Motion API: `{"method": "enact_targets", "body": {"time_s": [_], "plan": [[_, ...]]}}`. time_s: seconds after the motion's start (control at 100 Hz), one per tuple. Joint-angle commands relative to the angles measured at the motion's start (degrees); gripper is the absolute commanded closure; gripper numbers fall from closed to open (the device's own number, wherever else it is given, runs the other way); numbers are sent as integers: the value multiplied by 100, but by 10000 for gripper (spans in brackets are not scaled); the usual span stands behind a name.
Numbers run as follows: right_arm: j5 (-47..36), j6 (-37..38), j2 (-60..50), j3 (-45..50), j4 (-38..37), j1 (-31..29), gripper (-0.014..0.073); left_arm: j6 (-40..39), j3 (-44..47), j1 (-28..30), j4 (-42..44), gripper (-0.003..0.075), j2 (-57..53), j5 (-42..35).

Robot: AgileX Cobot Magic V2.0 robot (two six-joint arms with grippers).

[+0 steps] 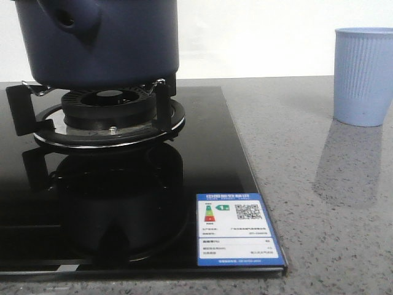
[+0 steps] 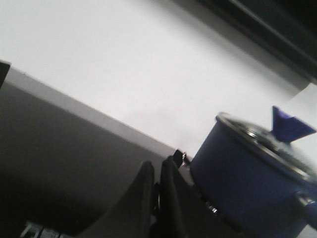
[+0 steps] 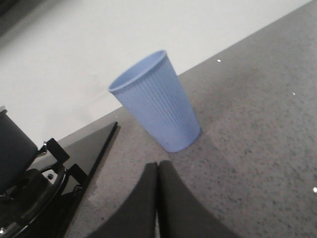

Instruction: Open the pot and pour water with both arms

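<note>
Right of the lidded pot (image 1: 98, 43), a ribbed cup (image 1: 363, 75) stands well apart.

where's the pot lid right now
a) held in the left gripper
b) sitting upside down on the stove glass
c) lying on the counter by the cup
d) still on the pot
d: the left wrist view shows the lid seated on the pot, its blue knob up, while the left gripper is shut and holds nothing.
</note>
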Motion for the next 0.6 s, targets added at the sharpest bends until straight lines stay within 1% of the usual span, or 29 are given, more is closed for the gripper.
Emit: {"method": "enact_targets", "body": {"time_s": [0.0,0.08,0.17,0.24,0.3,0.38,0.49,0.59], "plan": [[7,-63,235,-722,-405,6,651,55,-789,4,520,736,218,19],[525,-74,686,-1272,-872,6,651,163,-1440,4,936,736,593,536],[1151,-102,1282,-1966,-1231,6,651,621,-2123,4,981,736,1117,1068],[1605,-194,1735,-2491,-1355,6,651,938,-2594,4,971,736,1508,1435],[1948,-506,2067,-2909,-1351,6,651,1217,-2946,-69,971,736,1837,1714],[2263,-783,2454,-3294,-1351,22,652,1252,-3233,-331,959,736,2083,1727],[2264,-813,2716,-3582,-1265,101,655,1502,-3481,-793,971,736,2381,1715],[2224,-825,2796,-3626,-1265,116,654,1611,-3604,-1164,982,734,2607,1702]]}}
